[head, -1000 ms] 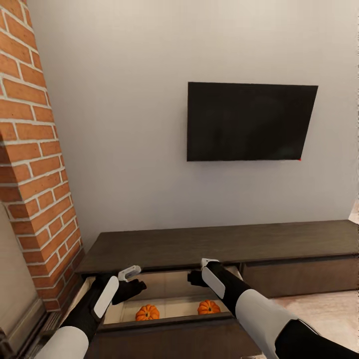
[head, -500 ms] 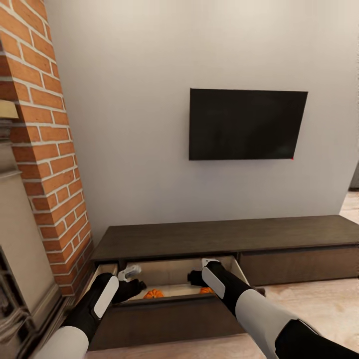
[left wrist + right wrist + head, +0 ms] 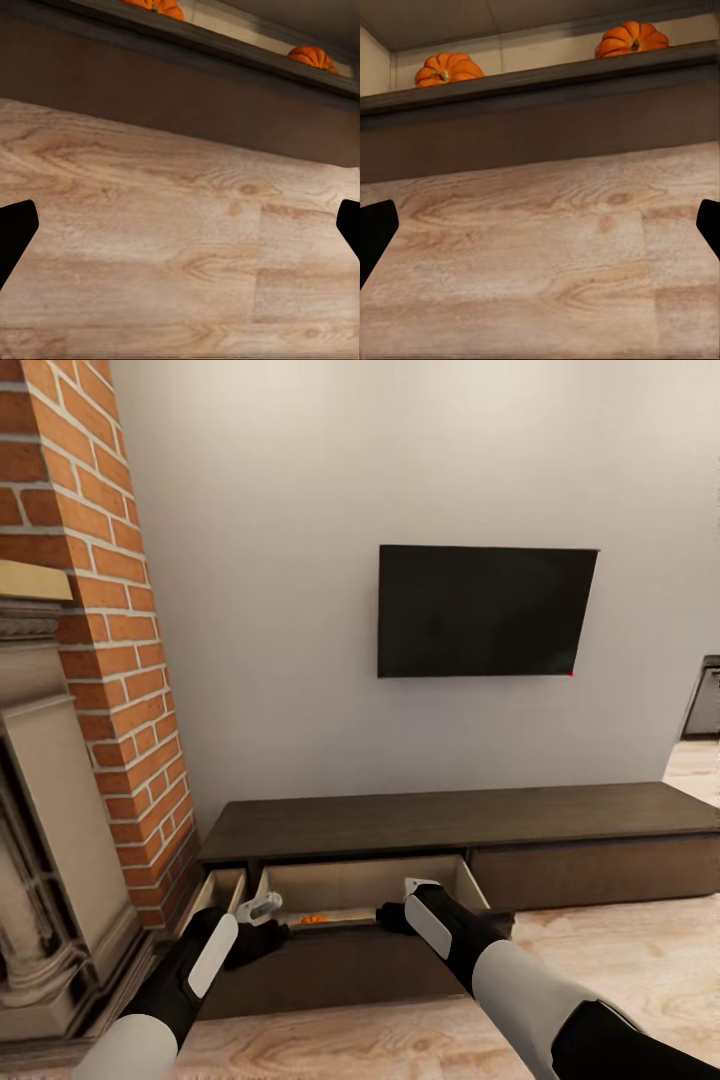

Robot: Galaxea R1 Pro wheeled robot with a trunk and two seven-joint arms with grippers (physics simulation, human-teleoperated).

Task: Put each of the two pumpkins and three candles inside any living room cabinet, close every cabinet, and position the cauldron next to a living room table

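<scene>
From the head, the cabinet (image 3: 460, 825) stands under the television (image 3: 485, 611) with a drawer (image 3: 350, 945) pulled out; both arms reach toward it, grip unclear. In the left wrist view, the left gripper (image 3: 180, 225) is spread wide over the floor (image 3: 150, 247), with two pumpkins (image 3: 311, 56) inside the drawer. The right gripper (image 3: 540, 225) is likewise wide.

A long dark cabinet (image 3: 460, 822) stands under a black TV (image 3: 483, 611) on a grey wall. Its left wide drawer (image 3: 345, 950) is pulled out, and a bit of orange pumpkin (image 3: 313, 920) shows inside. Both arms reach over the drawer front. A brick column (image 3: 95, 610) and a fireplace (image 3: 45, 860) stand at the left.
</scene>
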